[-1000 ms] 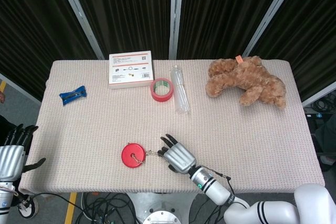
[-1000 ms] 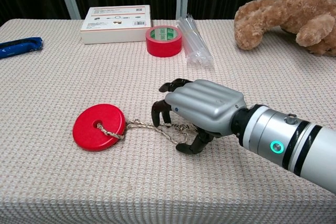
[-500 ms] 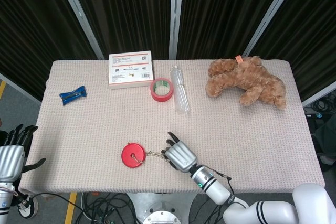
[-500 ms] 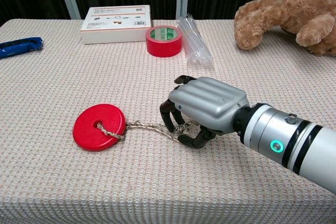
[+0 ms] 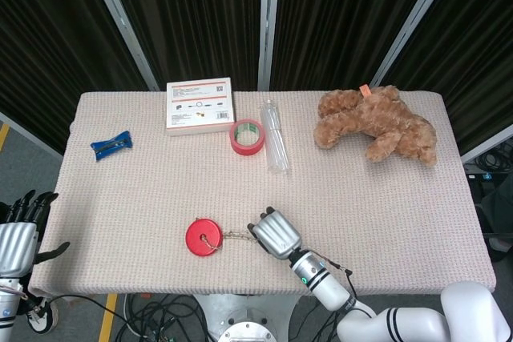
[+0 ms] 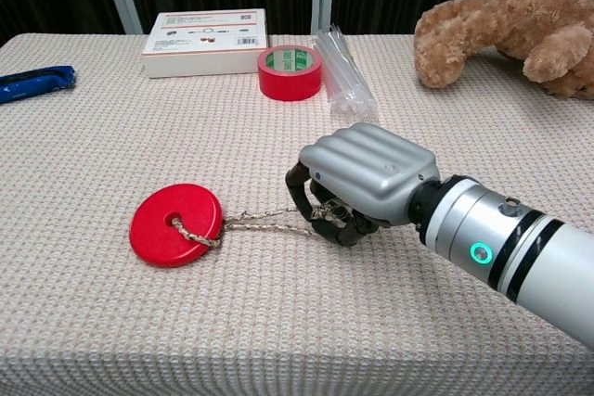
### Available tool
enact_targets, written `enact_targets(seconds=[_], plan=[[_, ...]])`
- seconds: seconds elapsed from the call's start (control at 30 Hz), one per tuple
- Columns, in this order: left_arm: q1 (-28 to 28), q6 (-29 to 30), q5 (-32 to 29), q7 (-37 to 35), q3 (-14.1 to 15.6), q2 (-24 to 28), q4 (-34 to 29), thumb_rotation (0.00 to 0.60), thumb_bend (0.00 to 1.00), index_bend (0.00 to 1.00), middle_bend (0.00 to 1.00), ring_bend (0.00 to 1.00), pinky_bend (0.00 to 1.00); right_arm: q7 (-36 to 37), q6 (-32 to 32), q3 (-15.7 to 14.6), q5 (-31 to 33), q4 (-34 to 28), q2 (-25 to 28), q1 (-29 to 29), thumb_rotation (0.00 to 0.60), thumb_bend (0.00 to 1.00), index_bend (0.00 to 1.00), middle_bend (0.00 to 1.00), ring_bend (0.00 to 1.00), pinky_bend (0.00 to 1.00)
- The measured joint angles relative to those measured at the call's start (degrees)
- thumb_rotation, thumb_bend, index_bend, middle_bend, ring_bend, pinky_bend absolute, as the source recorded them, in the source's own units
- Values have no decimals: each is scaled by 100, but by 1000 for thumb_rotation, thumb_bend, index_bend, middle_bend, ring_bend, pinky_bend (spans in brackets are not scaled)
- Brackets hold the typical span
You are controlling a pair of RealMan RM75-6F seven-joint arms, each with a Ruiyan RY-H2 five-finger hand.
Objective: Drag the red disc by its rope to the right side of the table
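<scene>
The red disc lies flat near the table's front edge, left of centre. Its tan rope runs right from the disc's hole into my right hand. That hand's fingers are curled around the rope's end and hold it, knuckles up, on the table surface. The rope is nearly straight between disc and hand. My left hand hangs off the table's left front corner with fingers spread and nothing in it.
A red tape roll, a clear plastic packet of thin tubes and a white box stand at the back centre. A brown teddy bear lies back right. A blue tool lies back left.
My right hand's fingers have curled from spread to closed around the rope's end. The rope has drawn straighter. The disc has barely moved.
</scene>
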Motion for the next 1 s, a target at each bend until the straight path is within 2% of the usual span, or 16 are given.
enact_targets(seconds=[0.13, 0.47, 0.8, 1.0], plan=[[1, -7, 7, 3, 10, -7, 4, 600, 14, 139, 134, 24, 121, 85, 98, -2, -102, 76, -29, -27, 600, 529, 880, 844, 616, 565], [-5, -26, 6, -1, 10, -3, -17, 600, 13, 139, 134, 24, 122, 221, 198, -46, -236, 187, -37, -91, 600, 556, 966, 905, 667, 615], [-7, -2, 30, -44, 4, -2, -20, 600, 13, 139, 134, 24, 122, 446, 386, -92, -364, 78, 224, -245, 600, 579, 983, 920, 669, 616], [-11, -12, 17, -19, -5, 18, -52, 600, 14, 139, 134, 24, 122, 642, 659, -134, -441, -46, 613, -454, 600, 582, 988, 925, 669, 616]])
